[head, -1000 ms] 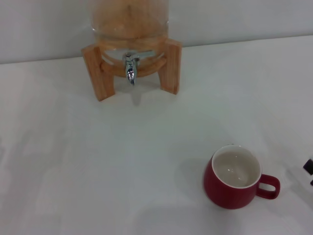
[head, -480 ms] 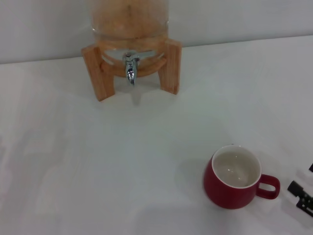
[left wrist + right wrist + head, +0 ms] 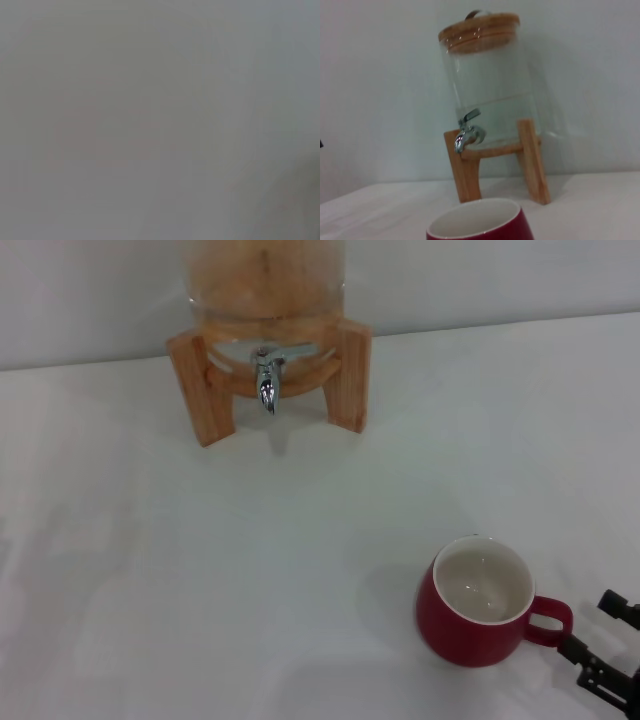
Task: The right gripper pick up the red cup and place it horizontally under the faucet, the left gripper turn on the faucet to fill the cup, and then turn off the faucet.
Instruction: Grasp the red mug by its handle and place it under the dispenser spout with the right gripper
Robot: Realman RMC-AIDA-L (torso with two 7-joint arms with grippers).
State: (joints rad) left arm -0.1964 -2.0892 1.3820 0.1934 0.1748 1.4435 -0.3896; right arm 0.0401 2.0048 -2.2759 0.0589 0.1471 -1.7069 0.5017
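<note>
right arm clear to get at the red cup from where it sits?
Probably yes. The right end effector sits just off the red cup, on its handle side, fingers apart, and only bare table shows between them.

A glass dispenser jar (image 3: 492, 95) with a wooden lid (image 3: 479, 31) stood on a wooden stand (image 3: 205, 390) upon the white table (image 3: 200, 570); its contents looked unclear.

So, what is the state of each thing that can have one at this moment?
Cup: upright on the table, empty, handle toward the right gripper, not held.
Faucet: no water running, nothing under it.
Dispenser: lid on, standing on its wooden frame, part full.
Right gripper: open, beside the cup's handle, not touching it.
Left gripper: not in view.
</note>
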